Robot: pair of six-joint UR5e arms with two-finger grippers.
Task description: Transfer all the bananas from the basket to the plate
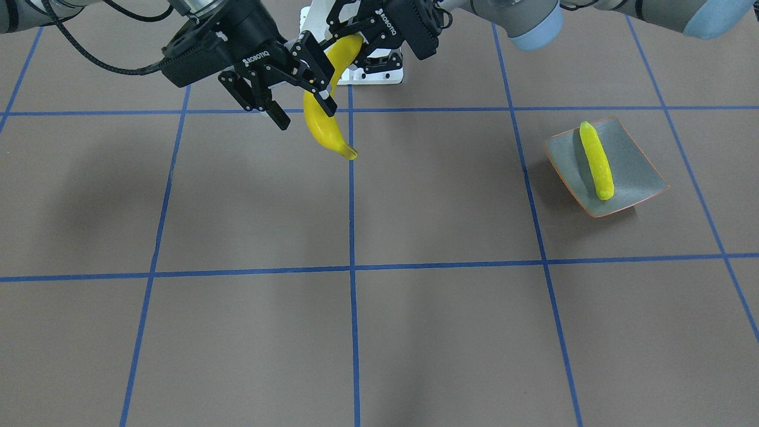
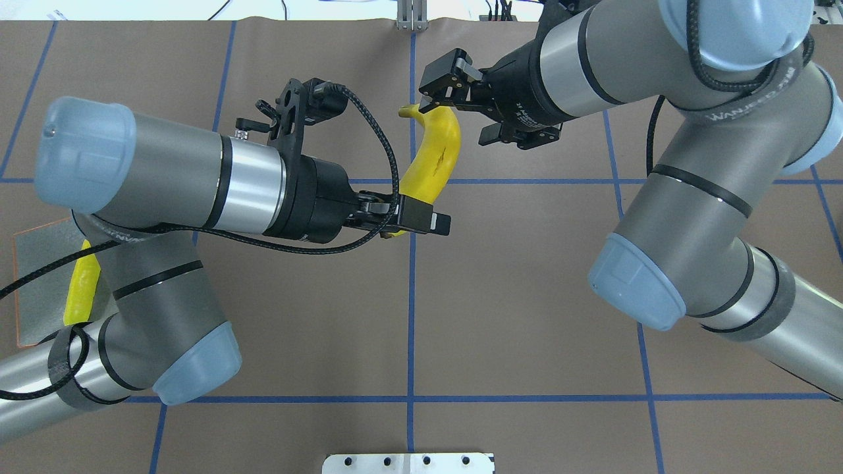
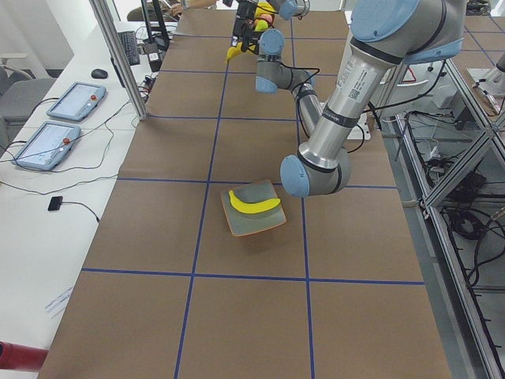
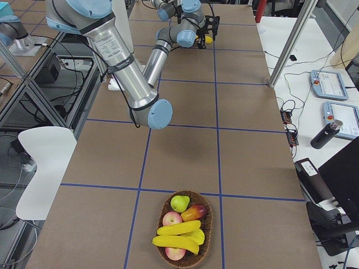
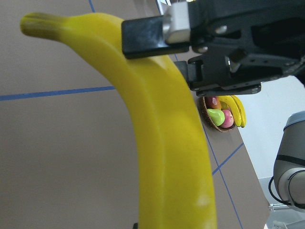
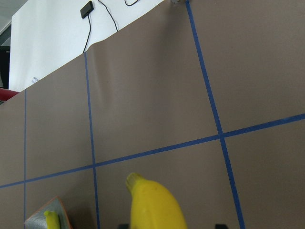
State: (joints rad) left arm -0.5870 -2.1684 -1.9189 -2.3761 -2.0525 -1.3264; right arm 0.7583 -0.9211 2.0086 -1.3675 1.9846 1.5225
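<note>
Bearings: you read the clock on the overhead view, with 12 o'clock pointing away from the robot across the table point(image 1: 415, 332).
Plate: you find the plate point(image 1: 634, 172) at the far 9 o'clock side of the table, partly hidden from overhead by the left arm.
Plate banana: the plate banana point(image 1: 596, 161) lies inside the plate along its middle, running roughly from 12 to 6 o'clock.
Left gripper: the left gripper point(image 2: 425, 222) hangs above the table's middle, clenched on the near end of the held banana.
Held banana: the held banana point(image 2: 435, 155) is in the air between both grippers, clear of the table. From the left gripper it curves away toward 12 o'clock, with its stem at the far end.
Right gripper: the right gripper point(image 1: 305, 111) stands at about 1 o'clock from the left one. It is released, with its jaws spread wide on either side of the banana's stem half. In the left wrist view you see one finger across the peel, but you cannot tell whether it touches.
Basket: the basket point(image 4: 205, 246) rests at the far 3 o'clock end of the table, well apart from both grippers. You see it in the right side view and, small, in the left wrist view.
Basket bananas: two basket bananas point(image 4: 178, 228) lie side by side on the other fruit, with a pear point(image 4: 180, 203) and apples point(image 4: 171, 218) beside them.
</note>
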